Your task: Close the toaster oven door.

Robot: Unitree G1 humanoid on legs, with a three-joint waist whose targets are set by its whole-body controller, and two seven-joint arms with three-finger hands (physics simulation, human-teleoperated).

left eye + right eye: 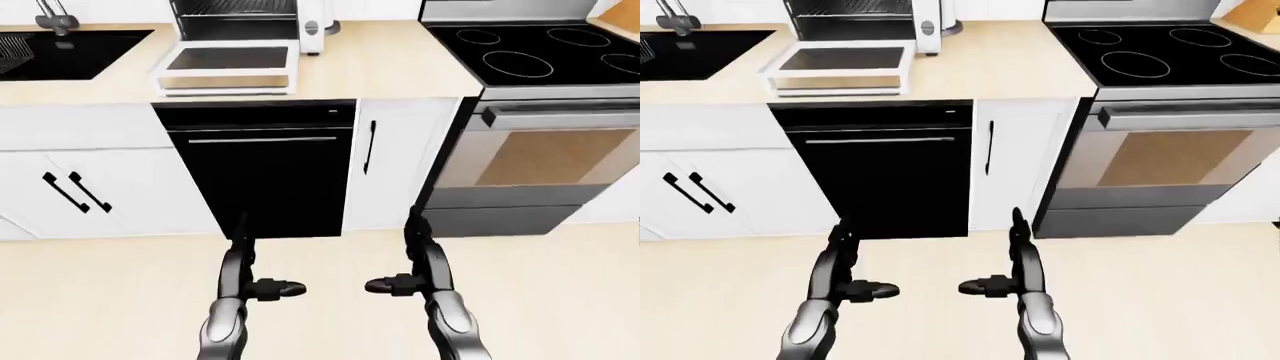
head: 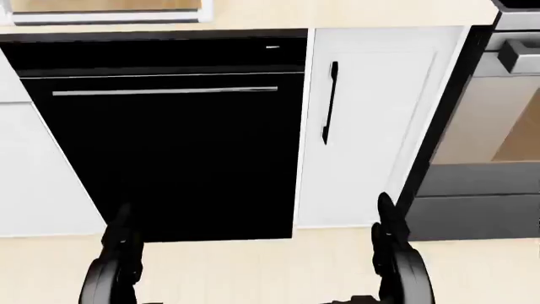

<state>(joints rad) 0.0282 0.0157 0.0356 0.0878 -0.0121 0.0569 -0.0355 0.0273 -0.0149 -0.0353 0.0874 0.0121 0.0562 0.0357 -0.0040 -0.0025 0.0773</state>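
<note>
Atop the counter (image 1: pixel 400 67), toaster oven (image 1: pixel 245 19) top cropped, door (image 1: pixel 227 66) down; both hands' fingers spread.

Black dishwasher (image 1: pixel 262 169) between white cabinets (image 1: pixel 90 180) and stove (image 1: pixel 545 112).

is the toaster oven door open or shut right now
Open. The toaster oven door lies folded down flat on the counter, and the wire rack inside shows above it.
</note>
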